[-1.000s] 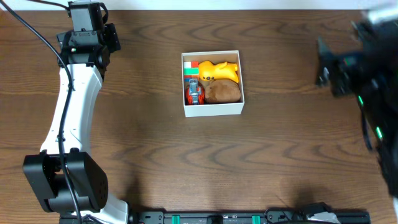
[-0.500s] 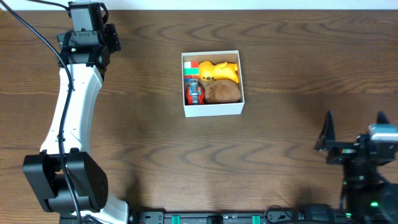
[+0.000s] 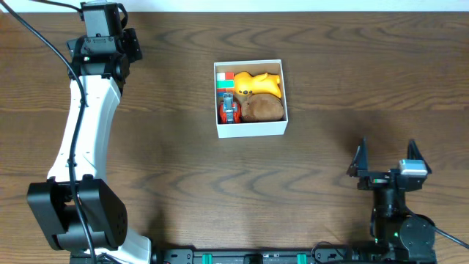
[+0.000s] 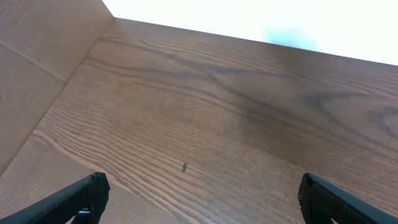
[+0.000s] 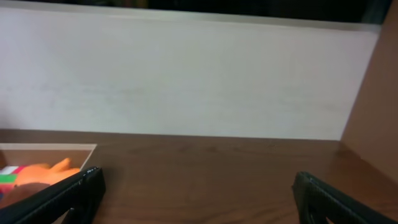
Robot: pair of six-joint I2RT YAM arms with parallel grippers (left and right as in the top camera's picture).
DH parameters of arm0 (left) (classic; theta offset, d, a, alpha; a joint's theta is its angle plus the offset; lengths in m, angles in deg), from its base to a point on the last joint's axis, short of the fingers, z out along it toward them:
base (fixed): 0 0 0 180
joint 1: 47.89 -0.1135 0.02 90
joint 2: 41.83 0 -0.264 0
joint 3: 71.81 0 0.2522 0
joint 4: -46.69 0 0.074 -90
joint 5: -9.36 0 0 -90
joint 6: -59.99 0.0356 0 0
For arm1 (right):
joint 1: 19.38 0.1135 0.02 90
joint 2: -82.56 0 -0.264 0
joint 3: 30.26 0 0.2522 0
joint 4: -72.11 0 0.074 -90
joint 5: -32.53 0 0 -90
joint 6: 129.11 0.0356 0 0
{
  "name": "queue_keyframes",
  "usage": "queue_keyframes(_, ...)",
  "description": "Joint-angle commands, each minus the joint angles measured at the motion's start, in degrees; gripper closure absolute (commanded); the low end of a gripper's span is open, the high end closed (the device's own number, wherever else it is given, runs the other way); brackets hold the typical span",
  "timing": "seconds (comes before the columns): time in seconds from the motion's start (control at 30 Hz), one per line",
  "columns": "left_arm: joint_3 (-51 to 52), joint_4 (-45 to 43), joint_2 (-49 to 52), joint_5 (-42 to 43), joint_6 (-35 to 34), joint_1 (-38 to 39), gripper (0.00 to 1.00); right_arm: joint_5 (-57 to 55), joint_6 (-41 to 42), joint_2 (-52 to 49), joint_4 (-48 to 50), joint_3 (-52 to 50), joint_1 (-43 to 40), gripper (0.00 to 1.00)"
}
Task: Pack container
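Container (image 3: 253, 129), just above frame centre, filled with toys (image 3: 256, 84): probably light, thin card walls crush easily (pinch one wall's rim). Left gripper (image 4: 202, 193) and right gripper (image 3: 387, 158) both spread wide, empty.

- The left gripper (image 4: 202, 194) stands wide apart, its black fingertips (image 4: 87, 194) at 8 and 4 o'clock.
- The dark wood-grain counter (image 4: 261, 124) fills the middle, with a small dark speck (image 4: 185, 166) near centre.
- A lighter brown panel (image 4: 37, 62) is at 10 o'clock, and a bright white strip (image 4: 249, 22) at 12.
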Motion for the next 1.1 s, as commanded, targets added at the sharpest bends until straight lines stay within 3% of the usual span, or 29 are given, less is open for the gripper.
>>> queue_keyframes(0.0,-1.01,-0.02,-1.01,-0.46,-0.31,-0.02,0.02,1.49,1.2,1.07,1.66,-2.34,-0.02,0.01)
queue_keyframes(1.07,-1.01,-0.02,-1.01,-0.48,-0.31,-0.02,0.02,5.11,0.74,1.51,4.52,-10.45,0.92,0.01)
